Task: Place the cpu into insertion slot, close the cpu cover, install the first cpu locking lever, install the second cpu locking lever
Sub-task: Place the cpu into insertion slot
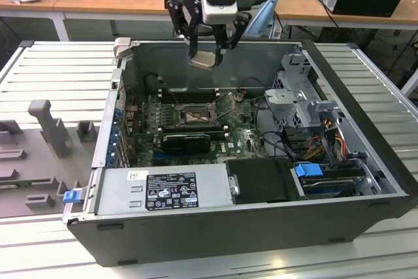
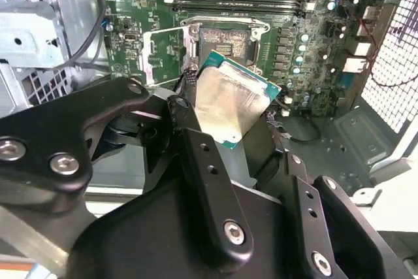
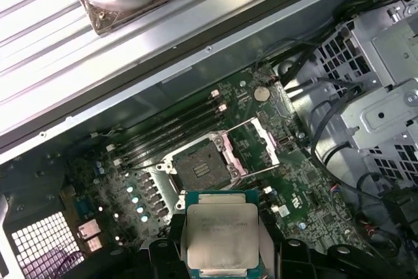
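The black gripper (image 1: 208, 49), jaws clamped on the edges of the small, flat, pale-silver square cpu (image 3: 222, 233), holds it well above the dark, metal-rimmed square insertion slot (image 3: 199, 169), whose thin silver-grey cpu cover (image 3: 253, 143) seems swung aside to leave the socket open for the chip.

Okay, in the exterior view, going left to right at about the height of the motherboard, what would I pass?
Grey fixture block → case's side wall → insertion slot → metal drive cage → coloured cables.
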Tool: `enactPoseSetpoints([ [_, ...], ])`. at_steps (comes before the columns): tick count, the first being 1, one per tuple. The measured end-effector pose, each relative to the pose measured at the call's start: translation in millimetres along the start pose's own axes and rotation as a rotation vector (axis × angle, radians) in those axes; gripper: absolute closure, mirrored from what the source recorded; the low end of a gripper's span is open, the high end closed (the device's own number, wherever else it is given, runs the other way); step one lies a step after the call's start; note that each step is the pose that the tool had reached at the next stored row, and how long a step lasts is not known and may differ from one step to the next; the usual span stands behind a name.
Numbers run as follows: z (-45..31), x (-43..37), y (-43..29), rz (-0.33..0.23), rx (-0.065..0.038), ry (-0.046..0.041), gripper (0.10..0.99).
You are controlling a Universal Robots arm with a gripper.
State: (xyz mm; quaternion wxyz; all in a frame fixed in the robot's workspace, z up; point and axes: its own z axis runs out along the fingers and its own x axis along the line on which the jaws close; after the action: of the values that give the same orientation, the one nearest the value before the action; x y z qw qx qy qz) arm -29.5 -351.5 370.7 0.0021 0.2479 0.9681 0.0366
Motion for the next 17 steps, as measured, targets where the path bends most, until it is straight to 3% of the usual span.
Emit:
enactPoseSetpoints([
  [5,0.0,0.0,0.0,0.039,0.001,-0.0039,0.557],
  [17,0.3,0.0,0.0,0.212,0.006,-0.0202,0.557],
])
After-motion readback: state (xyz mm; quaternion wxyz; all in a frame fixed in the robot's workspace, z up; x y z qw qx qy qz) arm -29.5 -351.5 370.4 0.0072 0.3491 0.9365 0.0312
